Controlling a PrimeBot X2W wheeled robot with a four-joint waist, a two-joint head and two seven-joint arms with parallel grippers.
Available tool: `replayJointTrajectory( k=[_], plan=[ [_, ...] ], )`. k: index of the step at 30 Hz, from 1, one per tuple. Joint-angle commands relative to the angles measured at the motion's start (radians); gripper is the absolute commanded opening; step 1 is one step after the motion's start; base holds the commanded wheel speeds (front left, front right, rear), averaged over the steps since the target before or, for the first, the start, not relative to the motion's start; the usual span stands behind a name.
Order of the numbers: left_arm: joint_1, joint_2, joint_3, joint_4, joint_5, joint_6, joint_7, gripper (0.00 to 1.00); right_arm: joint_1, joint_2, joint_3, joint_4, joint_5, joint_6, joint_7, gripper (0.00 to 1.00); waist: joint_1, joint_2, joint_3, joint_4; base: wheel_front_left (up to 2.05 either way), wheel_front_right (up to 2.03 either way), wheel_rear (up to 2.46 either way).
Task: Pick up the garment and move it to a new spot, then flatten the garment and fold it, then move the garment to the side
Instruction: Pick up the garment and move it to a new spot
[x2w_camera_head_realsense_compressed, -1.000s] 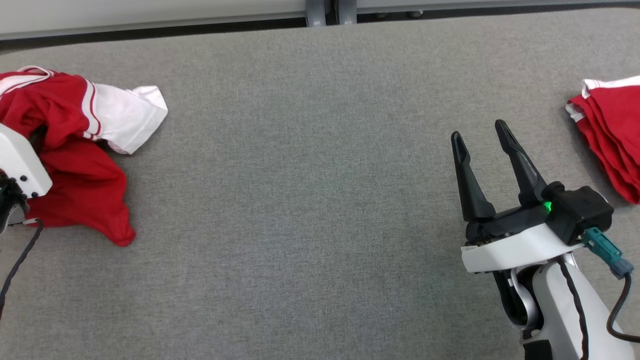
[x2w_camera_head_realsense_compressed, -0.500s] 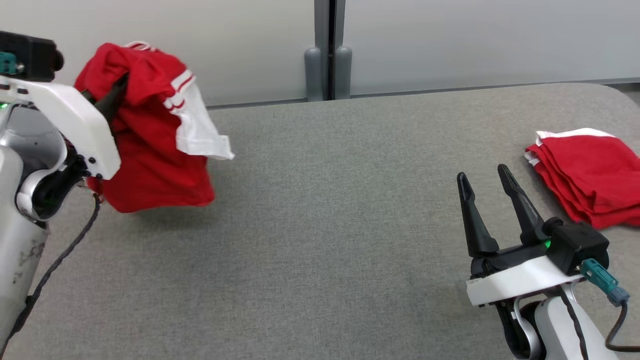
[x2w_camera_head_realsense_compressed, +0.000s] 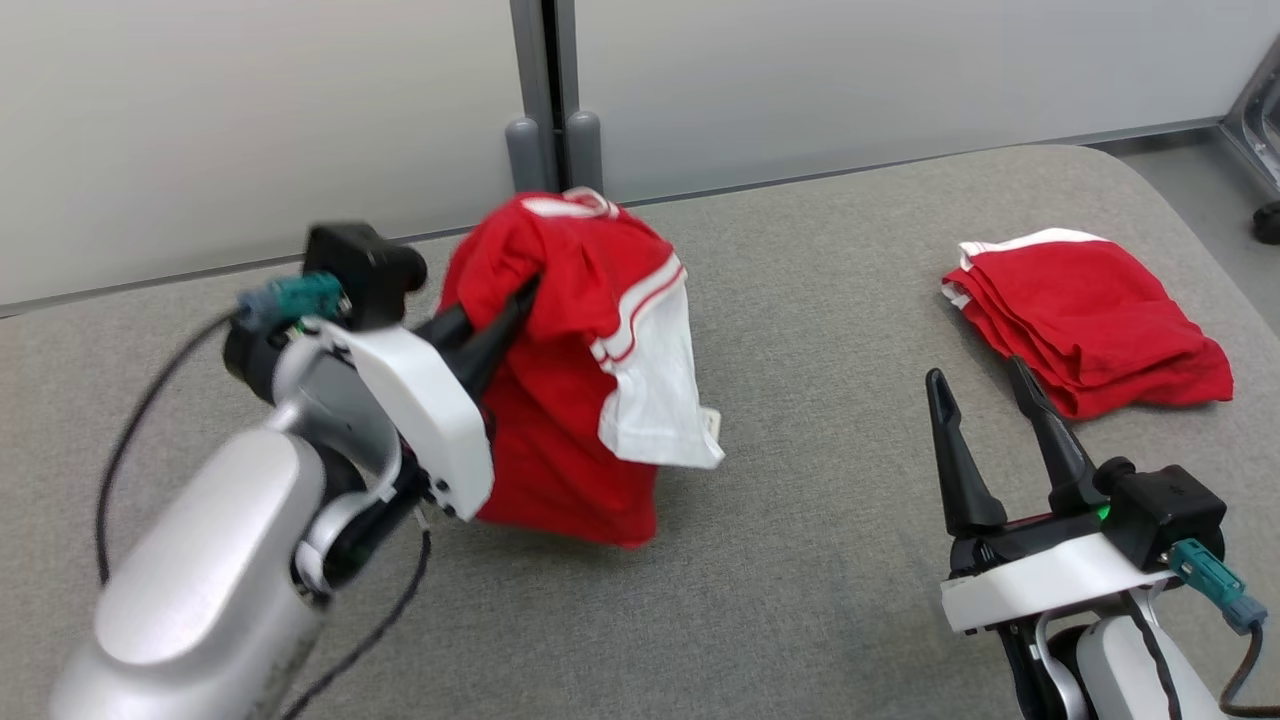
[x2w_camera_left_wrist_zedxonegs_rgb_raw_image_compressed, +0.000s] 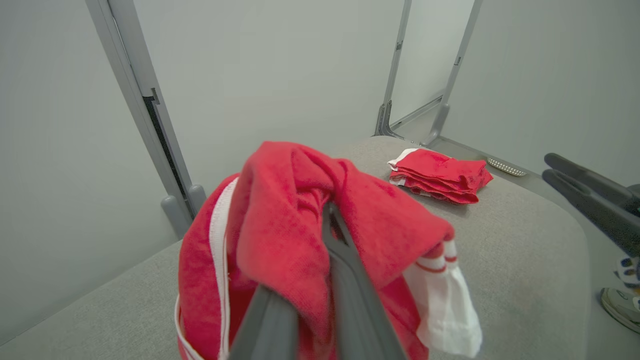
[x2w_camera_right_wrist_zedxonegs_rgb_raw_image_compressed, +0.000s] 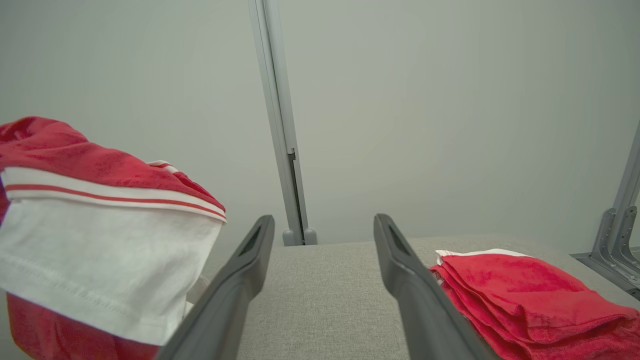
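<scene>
One arm carries the load: my left gripper (x2w_camera_head_realsense_compressed: 515, 305) is pinched shut on the garment (x2w_camera_head_realsense_compressed: 560, 420), which hangs bunched over the table (x2w_camera_head_realsense_compressed: 800, 580), hem at or just above the surface; I cannot tell which. My right gripper (x2w_camera_head_realsense_compressed: 978, 372) is spread wide and empty near the folded pile (x2w_camera_head_realsense_compressed: 1085, 320). To do this well, I judge I should set down mid-table, well clear of that pile, lowering slowly so cloth spreads rather than heaps, releasing only once it rests.
</scene>
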Motion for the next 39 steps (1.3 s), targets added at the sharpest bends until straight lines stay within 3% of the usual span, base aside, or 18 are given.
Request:
replayJointTrajectory(
  k=[1,4,10,11,12,13,19,24,29,39],
  plan=[
    [0.046,-0.018,-0.012,0.013,0.017,0.017,-0.039,0.00,0.006,-0.001,0.001,0.001,0.008,0.000,0.000,1.00,0.0000,0.0000,0.012,-0.020,0.00,0.00,0.00],
    [0.095,-0.059,-0.040,0.065,0.066,0.036,-0.136,0.00,0.007,0.000,0.008,0.000,0.006,0.000,0.000,1.00,0.0000,0.0000,0.026,-0.037,0.00,0.00,0.00],
    [0.146,-0.139,-0.114,0.248,0.135,0.019,-0.283,0.00,-0.006,-0.002,0.005,-0.002,0.008,0.000,0.000,1.00,0.0000,0.0000,0.041,-0.048,0.00,0.00,0.00],
    [0.149,-0.151,-0.126,0.280,0.139,0.013,-0.298,0.22,-0.006,-0.003,0.005,-0.001,0.008,0.000,0.000,1.00,0.0000,0.0000,0.042,-0.047,0.00,0.00,0.00],
    [0.146,-0.162,-0.130,0.306,0.142,0.009,-0.318,0.65,-0.006,-0.003,0.006,-0.001,0.007,0.000,0.000,1.00,0.0000,0.0000,0.044,-0.045,0.00,0.00,0.00],
    [0.144,-0.171,-0.134,0.335,0.144,0.006,-0.332,1.00,-0.005,-0.001,0.008,0.000,0.010,0.000,0.000,1.00,0.0000,0.0000,0.044,-0.043,0.00,0.00,0.00],
    [0.122,-0.198,-0.143,0.413,0.153,-0.007,-0.411,1.00,0.008,-0.002,-0.005,0.004,0.019,0.000,0.000,1.00,0.0000,0.0000,0.035,-0.009,0.00,0.00,0.00],
    [0.131,-0.169,-0.129,0.384,0.174,0.028,-0.451,1.00,0.021,-0.010,-0.022,-0.001,0.017,0.000,0.000,1.00,0.0000,0.0000,0.011,0.030,0.00,0.00,0.00],
    [0.181,-0.105,-0.081,0.297,0.167,0.087,-0.482,1.00,0.040,-0.015,-0.044,-0.005,0.016,0.000,0.000,1.00,0.0000,0.0000,-0.017,0.072,0.00,0.00,0.00],
    [0.386,0.001,0.064,0.119,0.134,0.248,-0.551,1.00,0.103,-0.026,-0.075,-0.013,0.018,0.000,0.000,1.00,0.0000,0.0000,-0.067,0.125,0.00,0.00,0.00]
  ],
)
